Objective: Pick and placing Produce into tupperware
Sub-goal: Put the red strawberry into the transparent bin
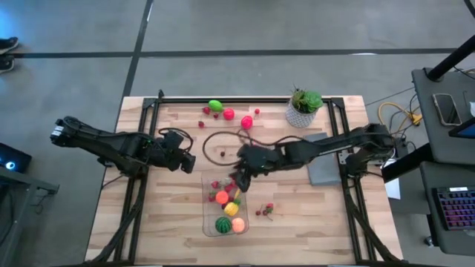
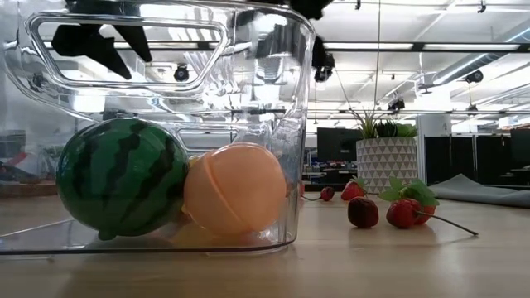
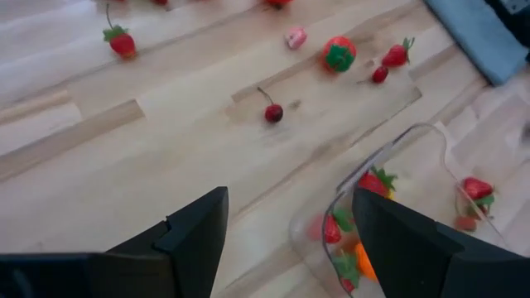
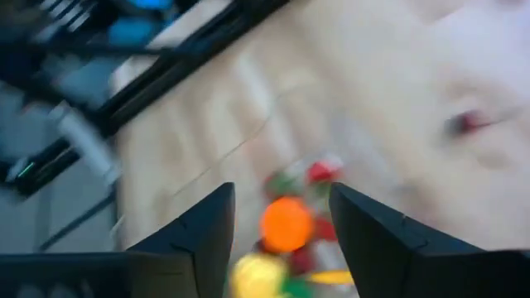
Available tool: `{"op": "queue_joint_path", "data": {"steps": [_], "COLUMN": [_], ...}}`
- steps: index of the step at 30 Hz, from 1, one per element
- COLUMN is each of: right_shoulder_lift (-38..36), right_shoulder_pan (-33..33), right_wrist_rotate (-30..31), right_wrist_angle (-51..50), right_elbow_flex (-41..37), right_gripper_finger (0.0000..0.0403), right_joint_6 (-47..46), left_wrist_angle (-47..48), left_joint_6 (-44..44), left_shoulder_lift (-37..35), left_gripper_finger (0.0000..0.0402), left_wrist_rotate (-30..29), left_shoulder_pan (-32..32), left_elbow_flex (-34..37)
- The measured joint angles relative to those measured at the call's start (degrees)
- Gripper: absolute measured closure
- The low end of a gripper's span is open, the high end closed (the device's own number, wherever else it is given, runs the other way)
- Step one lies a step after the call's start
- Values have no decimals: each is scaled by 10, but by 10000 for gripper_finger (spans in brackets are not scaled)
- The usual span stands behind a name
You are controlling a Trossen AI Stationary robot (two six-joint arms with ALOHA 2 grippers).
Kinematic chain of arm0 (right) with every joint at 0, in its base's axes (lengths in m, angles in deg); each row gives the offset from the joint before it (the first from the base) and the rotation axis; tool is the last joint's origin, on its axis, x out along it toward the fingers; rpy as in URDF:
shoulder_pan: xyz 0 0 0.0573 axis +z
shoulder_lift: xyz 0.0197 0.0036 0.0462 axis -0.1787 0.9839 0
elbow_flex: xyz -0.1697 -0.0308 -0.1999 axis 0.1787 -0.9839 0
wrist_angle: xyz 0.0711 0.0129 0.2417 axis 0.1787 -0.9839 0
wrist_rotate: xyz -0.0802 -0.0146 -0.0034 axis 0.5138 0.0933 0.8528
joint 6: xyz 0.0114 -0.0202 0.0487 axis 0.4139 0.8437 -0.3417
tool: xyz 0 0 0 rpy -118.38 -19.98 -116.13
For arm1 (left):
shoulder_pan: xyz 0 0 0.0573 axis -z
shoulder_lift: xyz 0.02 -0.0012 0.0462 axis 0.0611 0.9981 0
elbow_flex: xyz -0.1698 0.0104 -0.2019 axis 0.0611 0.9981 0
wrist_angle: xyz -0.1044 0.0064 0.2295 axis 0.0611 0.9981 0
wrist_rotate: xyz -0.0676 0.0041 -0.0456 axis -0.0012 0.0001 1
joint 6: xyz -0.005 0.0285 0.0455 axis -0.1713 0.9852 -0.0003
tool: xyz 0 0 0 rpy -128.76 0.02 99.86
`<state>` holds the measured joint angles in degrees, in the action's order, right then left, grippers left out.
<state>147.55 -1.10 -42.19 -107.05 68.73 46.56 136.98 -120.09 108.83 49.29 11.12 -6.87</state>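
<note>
The clear tupperware [image 1: 208, 194] lies near the table's front, middle. Inside it are a toy watermelon [image 2: 120, 186], a peach-coloured ball [image 2: 236, 189] and several small red, orange and yellow pieces [image 4: 286, 223]. My right gripper [image 1: 240, 179] hangs open above the container's far end, with nothing between its fingers [image 4: 283, 192]. My left gripper [image 1: 187, 160] is open and left of the container, above bare wood [image 3: 290, 199]. More Produce lies loose: a green piece [image 1: 215, 105], red ones [image 1: 228, 113] and strawberries [image 1: 266, 211] right of the container.
A potted plant [image 1: 304, 107] stands at the far right, and a grey slab [image 1: 326, 167] lies under the right arm. A thin dark cable loop [image 1: 223, 144] lies behind the container. Small cherries and strawberries [image 3: 273, 112] dot the wood between them.
</note>
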Motion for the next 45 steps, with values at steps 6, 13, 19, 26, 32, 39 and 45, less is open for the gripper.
{"op": "queue_joint_path", "data": {"steps": [6, 13, 19, 26, 32, 39, 45], "right_shoulder_lift": [-69, -114, -115, -99, -80, -73, -73], "right_shoulder_pan": [0, -16, -32, -36, -36, -36, -36], "right_wrist_rotate": [140, 220, 219, 217, 216, 214, 212], "right_wrist_angle": [-127, -219, -223, -232, -252, -253, -254], "right_elbow_flex": [1, 1, 0, -2, -3, -3, -3], "right_gripper_finger": [198, 197, 197, 197, 197, 197, 197], "right_joint_6": [-40, -113, -115, -113, -130, -140, -141], "left_wrist_angle": [22, -29, -154, -156, -166, -211, -238], "left_joint_6": [3, 173, 319, 371, 377, 383, 383], "left_shoulder_lift": [21, 40, 119, 238, 320, 353, 375], "left_gripper_finger": [157, 157, 157, 157, 157, 157, 157], "left_wrist_rotate": [-17, 31, 252, 295, 295, 284, 277], "left_shoulder_pan": [-41, -318, -510, -544, -544, -546, -559], "left_elbow_flex": [1, 1, 1, 2, -10, -14, -15]}}
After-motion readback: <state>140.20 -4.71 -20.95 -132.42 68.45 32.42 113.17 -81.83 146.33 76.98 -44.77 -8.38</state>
